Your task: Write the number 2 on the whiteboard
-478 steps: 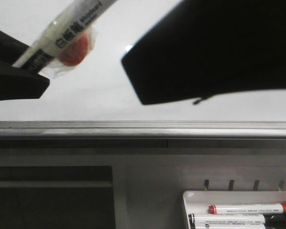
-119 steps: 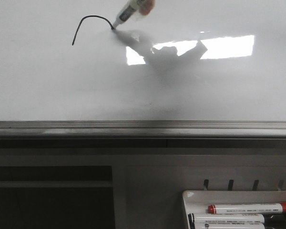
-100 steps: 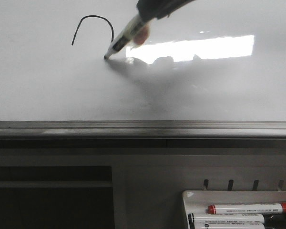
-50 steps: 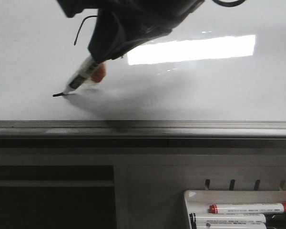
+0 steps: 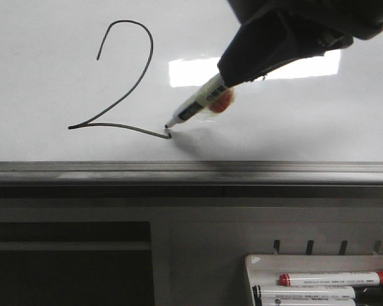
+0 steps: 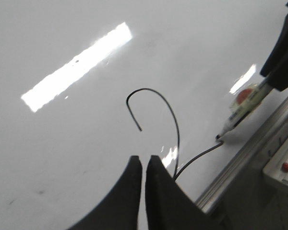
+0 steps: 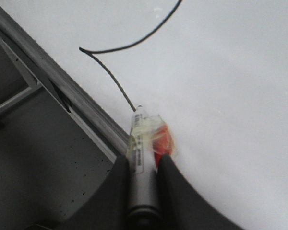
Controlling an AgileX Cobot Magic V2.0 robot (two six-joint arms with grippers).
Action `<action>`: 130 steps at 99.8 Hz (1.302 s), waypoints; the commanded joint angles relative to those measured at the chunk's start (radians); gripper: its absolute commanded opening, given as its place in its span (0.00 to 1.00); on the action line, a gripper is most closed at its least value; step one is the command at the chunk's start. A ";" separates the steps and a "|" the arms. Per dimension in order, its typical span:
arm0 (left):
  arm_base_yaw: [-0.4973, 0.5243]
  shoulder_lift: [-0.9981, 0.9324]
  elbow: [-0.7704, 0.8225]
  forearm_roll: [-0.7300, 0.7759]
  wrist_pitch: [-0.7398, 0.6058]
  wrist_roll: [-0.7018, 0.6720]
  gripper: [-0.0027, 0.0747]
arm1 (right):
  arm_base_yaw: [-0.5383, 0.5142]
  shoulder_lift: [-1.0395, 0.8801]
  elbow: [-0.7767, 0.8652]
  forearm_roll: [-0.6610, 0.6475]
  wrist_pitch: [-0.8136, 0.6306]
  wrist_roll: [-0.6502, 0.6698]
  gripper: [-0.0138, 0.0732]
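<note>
Marker (image 5: 201,107) is being gripped slantwise by the right gripper (image 7: 143,165), jaws closing on its barrel so the tip is touching the whiteboard (image 5: 45,127) at the base stroke's end, just above the board's lower rail (image 5: 191,171). Nearest, at the front right corner, a white tray (image 5: 255,262) is holding spare markers (image 5: 332,278). Farther off, the number 2 (image 5: 118,83) is sitting left of the tip, apparently complete. Left gripper (image 6: 143,165) is hovering with fingers closed on the marker's cap.
</note>
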 commanded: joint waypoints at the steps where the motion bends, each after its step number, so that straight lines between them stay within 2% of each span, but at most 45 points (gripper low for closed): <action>1: -0.009 0.044 -0.020 0.037 -0.161 -0.015 0.16 | 0.036 -0.034 -0.043 -0.017 -0.057 0.001 0.09; 5: -0.009 0.069 -0.013 0.052 -0.200 -0.015 0.24 | 0.056 -0.034 -0.047 -0.017 -0.039 -0.004 0.09; 12: -0.009 0.137 -0.010 0.062 -0.216 -0.015 0.43 | 0.093 -0.034 -0.057 -0.017 -0.029 -0.034 0.09; 13: -0.009 0.152 -0.010 0.062 -0.211 -0.015 0.48 | 0.101 -0.034 -0.059 -0.017 -0.029 -0.039 0.09; 20: -0.009 0.227 -0.010 0.072 -0.205 -0.015 0.59 | 0.138 -0.034 -0.075 -0.017 -0.027 -0.056 0.09; 40: -0.009 0.398 -0.014 0.182 -0.270 -0.015 0.60 | 0.187 -0.030 -0.129 -0.017 -0.016 -0.059 0.09; 57: -0.009 0.485 -0.033 0.191 -0.261 -0.022 0.52 | 0.192 -0.030 -0.164 -0.017 0.054 -0.059 0.09; 70: -0.009 0.502 -0.051 0.192 -0.246 -0.068 0.52 | 0.204 -0.030 -0.166 -0.006 0.109 -0.059 0.09; 89: -0.009 0.505 -0.051 0.196 -0.237 -0.068 0.50 | 0.264 -0.030 -0.166 -0.006 0.061 -0.059 0.09; 114: -0.009 0.508 -0.051 0.196 -0.231 -0.068 0.25 | 0.270 -0.030 -0.166 0.001 0.054 -0.059 0.09; 130: -0.009 0.508 -0.051 0.196 -0.236 -0.068 0.02 | 0.270 -0.030 -0.166 0.004 0.057 -0.059 0.09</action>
